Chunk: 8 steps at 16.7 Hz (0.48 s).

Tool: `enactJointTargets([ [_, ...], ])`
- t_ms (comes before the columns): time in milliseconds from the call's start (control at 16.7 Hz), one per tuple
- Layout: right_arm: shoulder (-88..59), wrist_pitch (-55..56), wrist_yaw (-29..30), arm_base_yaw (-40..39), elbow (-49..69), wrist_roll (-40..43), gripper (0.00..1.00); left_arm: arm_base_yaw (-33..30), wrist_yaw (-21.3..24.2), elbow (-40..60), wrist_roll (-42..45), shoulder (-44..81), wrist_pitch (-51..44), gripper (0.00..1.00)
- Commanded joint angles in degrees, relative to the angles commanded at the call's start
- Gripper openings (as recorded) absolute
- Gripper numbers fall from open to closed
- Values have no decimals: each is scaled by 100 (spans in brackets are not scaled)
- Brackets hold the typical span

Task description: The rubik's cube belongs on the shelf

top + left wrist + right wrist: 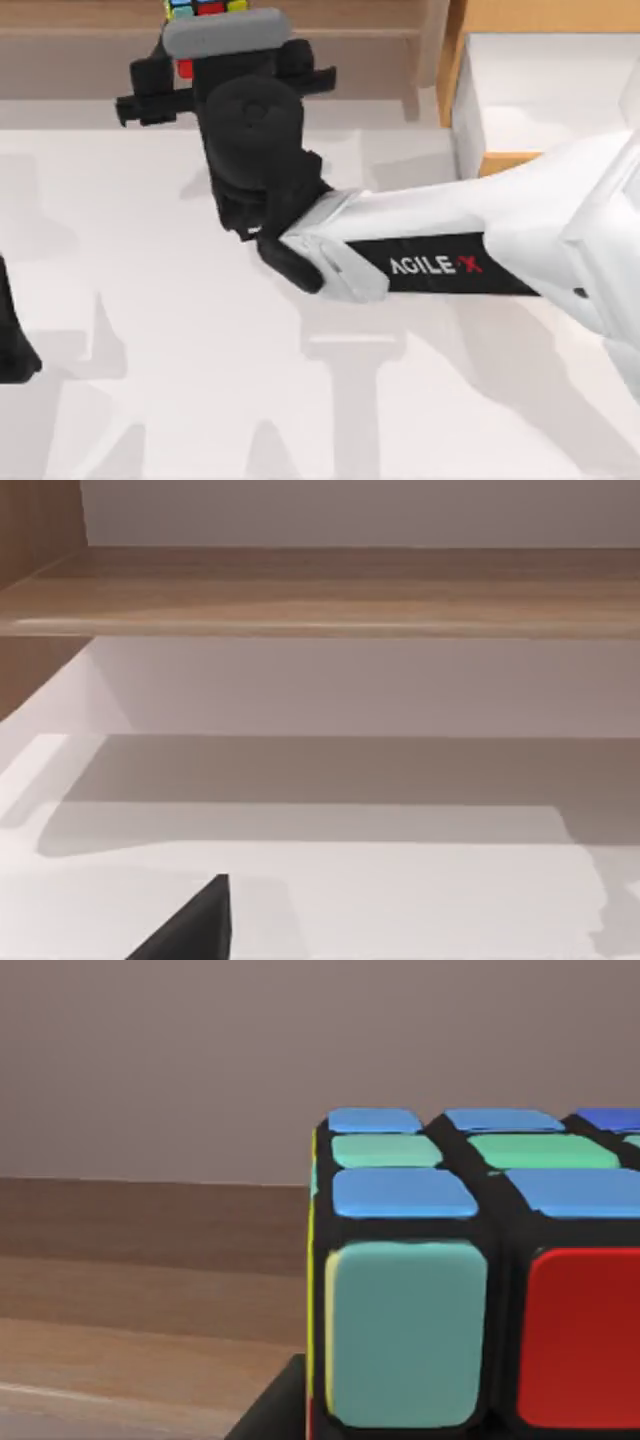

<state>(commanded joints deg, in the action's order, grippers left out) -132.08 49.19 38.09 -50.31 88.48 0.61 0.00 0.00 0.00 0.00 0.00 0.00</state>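
Top view has the right arm stretched across the table (pixel 150 400) with its right gripper (pixel 205 45) up at the shelf (pixel 90 45), and the rubik's cube (pixel 205 8) peeking out just past the wrist at the frame's top edge, over the shelf board. It's mostly buried under the grey camera block, so I honestly cannot tell whether the fingers are pinching it or have let go. Right wrist view puts the rubik's cube (pixel 470 1290) right up close with the shelf board (pixel 140 1290) behind and below it; a dark sliver (pixel 275 1410) at the bottom edge is probably a finger, but it's cut off. My guess on handling: light, rigid plastic, slick stickers, won't squash, so squeezing two opposite flat faces around the middle layer is the safe hold, not corners. Whether it's resting on the board or hovering is hidden. Left gripper (pixel 15 350) sits parked at the table's left edge, fingers unreadable.
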Motion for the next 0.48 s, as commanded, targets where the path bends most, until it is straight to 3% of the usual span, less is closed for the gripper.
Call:
enactJointTargets([
  [240,-101,592,935,238,-248,416,0,0,0,0,0,0,0,100],
  [480,-136,692,1119,283,-305,508,0,0,0,0,0,0,0,100],
])
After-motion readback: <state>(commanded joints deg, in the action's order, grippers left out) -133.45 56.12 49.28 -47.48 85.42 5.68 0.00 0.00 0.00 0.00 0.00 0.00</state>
